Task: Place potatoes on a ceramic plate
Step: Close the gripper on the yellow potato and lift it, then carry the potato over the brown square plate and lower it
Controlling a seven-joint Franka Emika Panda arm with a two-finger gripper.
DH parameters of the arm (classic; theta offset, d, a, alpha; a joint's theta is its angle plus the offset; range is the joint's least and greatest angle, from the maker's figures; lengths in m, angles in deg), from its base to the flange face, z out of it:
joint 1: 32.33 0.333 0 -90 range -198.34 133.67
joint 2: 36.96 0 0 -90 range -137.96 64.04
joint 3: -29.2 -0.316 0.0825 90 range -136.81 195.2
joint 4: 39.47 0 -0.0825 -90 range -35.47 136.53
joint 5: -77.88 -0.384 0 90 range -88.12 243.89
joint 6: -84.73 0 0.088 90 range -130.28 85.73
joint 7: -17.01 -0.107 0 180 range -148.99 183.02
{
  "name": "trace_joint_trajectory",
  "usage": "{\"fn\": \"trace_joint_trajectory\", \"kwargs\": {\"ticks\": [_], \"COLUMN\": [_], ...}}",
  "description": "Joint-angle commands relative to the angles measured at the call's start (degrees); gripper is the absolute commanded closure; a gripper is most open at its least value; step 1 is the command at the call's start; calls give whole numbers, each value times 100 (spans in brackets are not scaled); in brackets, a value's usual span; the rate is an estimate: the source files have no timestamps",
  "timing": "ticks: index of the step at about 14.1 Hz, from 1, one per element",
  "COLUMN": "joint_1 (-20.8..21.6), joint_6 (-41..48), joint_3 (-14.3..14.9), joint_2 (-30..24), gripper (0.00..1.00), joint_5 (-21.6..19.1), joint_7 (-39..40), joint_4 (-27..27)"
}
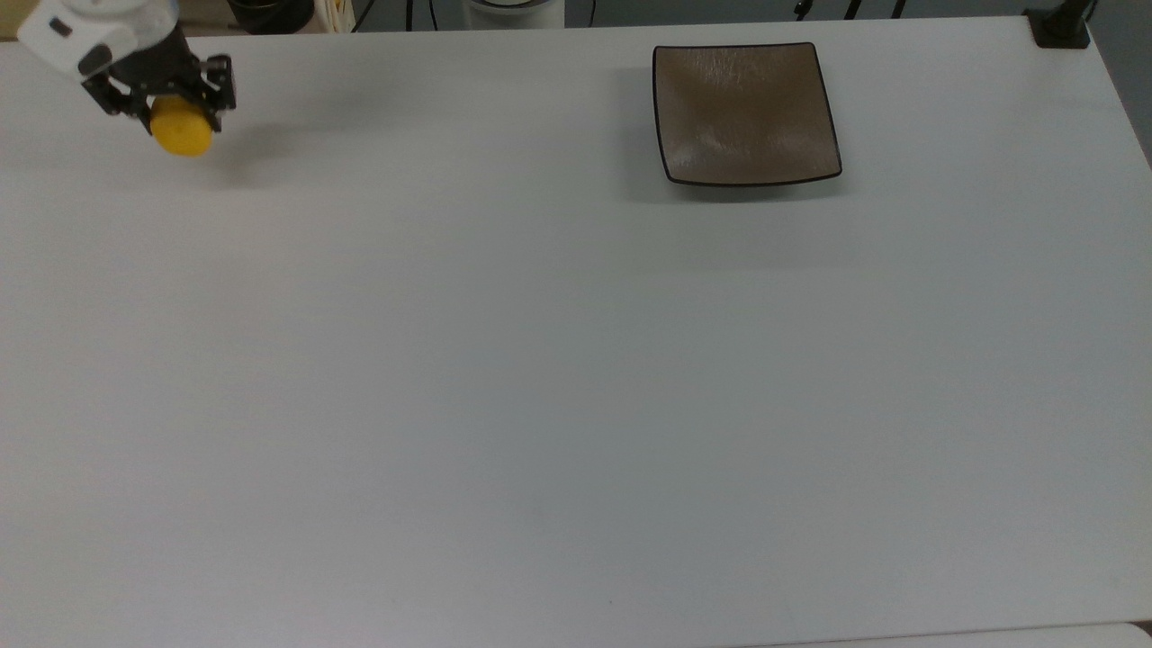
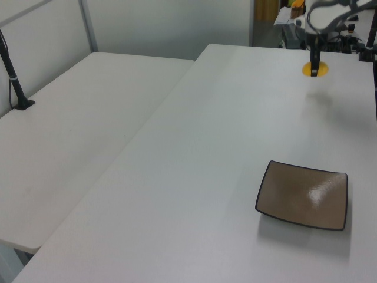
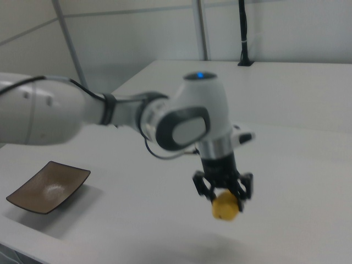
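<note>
The potato (image 1: 182,128) is a small, bright yellow, lumpy oval with a smooth, plastic-looking skin; it is judged to be light, rigid and somewhat slippery, so a grip across its middle, where the body is widest, should hold better than one near a rounded end. The pincer (image 1: 171,101) is pinching the potato from above, one dark finger on each side and most of the yellow body sitting between the fingers, as the right view shows (image 3: 226,207). The potato is clear of the worktop (image 1: 576,378): in the right view a faint shadow lies on the surface beneath it, and in the left view it hangs at the far end of the worktop (image 2: 314,69). The arm reaches out nearly level, with the wrist turned down so that the pincer (image 3: 223,192) points straight at the worktop. The ceramic plate (image 1: 745,112), square and brown-grey with a thin dark rim and upturned corners, rests well apart from the potato, toward the top view's right, and carries nothing. Although little of the potato protrudes below the fingers, a sudden swing could, in this judgement, let it slip.
</note>
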State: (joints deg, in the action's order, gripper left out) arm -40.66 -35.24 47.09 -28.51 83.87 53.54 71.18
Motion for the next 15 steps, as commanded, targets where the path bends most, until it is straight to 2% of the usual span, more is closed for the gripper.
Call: {"fn": "trace_joint_trajectory", "kwargs": {"ticks": [1,5,7,8,10,15], "joint_1": [453,1059,1506,1640,1650,1799], "joint_6": [815,1614,2114,2361,2521,2513], "joint_3": [21,21,-74,-328,-1100,-2042], "joint_2": [-879,-1626,-1978,-2075,-2085,-1840], "gripper": [80,80,80,80,80,80], "joint_5": [87,-79,-132,-141,-238,-651], "joint_7": [-163,-365,-846,-1162,-1795,-2719], "joint_4": [-44,-52,-52,-52,-52,-52]}}
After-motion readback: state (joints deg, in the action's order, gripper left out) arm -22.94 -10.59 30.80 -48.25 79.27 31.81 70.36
